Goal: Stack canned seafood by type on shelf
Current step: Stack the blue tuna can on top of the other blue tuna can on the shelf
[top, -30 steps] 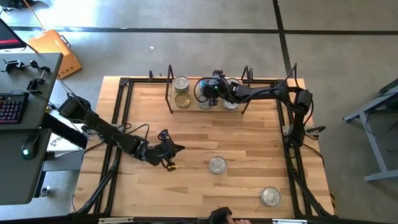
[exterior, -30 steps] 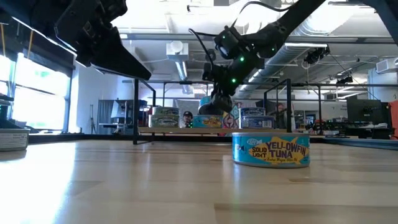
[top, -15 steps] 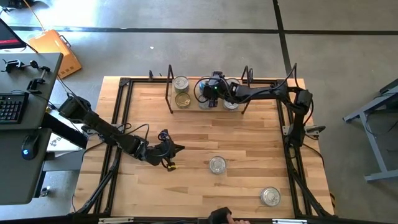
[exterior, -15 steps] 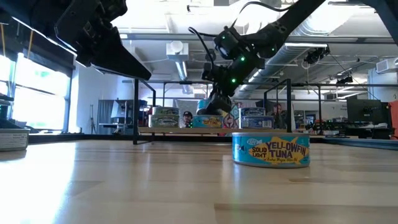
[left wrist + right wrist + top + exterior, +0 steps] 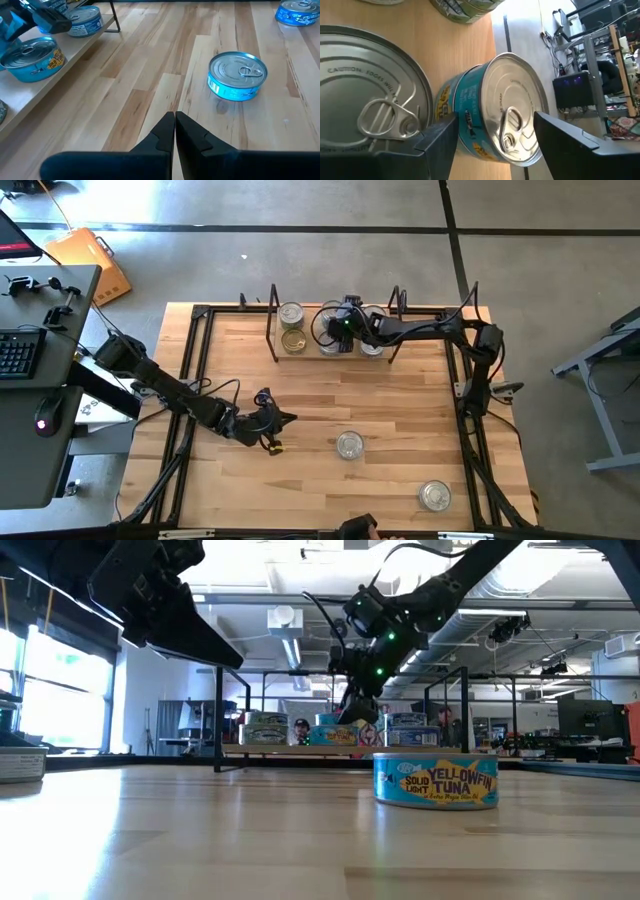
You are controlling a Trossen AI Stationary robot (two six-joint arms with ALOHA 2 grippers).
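The right gripper [image 5: 492, 145] hung over the shelf [image 5: 335, 352], fingers spread either side of a blue tuna can [image 5: 495, 107] standing there; the left gripper [image 5: 175, 131], pressed shut, hovered mid-table

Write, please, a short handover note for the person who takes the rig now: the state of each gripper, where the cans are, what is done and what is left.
Right gripper: over the shelf, fingers open on either side of a blue-label can that sits on top of another can; no grip on it.
Left gripper: shut, empty, low over the table's left half, waiting.
Done: several cans stand on the shelf, among them two at its left end.
Left: two cans on the open table, the middle can and the near-right can, still have to go to the shelf, sorted by type.
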